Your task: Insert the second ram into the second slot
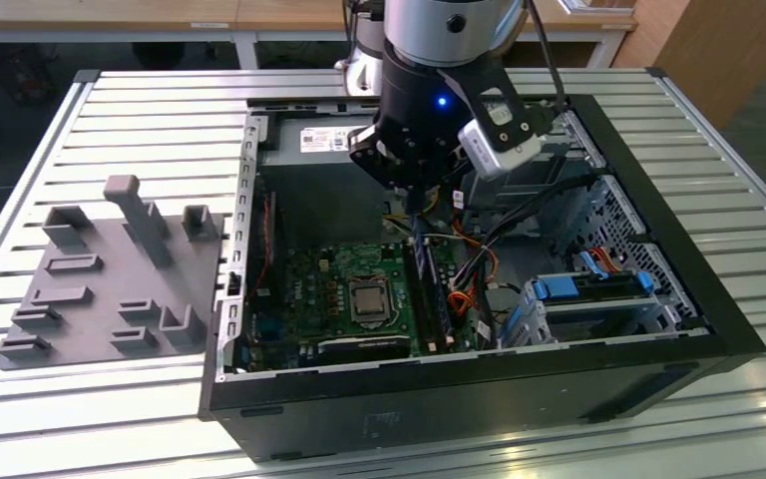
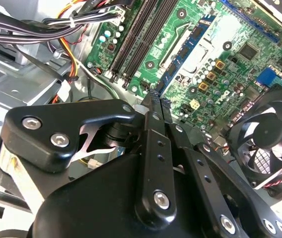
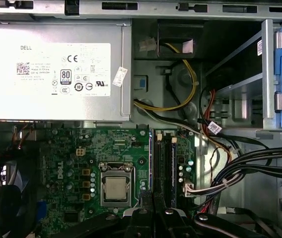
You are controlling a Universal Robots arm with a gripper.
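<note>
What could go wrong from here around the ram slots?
1. The gripper, fingers shut, hangs right over the ram slots; coming down off line, it could hit the CPU socket beside them.
2. The cable bundle runs close by the slots and could snag the arm.
3. A dark-blue ram stick stands in one slot; I cannot tell whether it is fully seated.

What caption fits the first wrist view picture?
Shut robot hand above the memory slots of a green motherboard inside a computer case.
</note>
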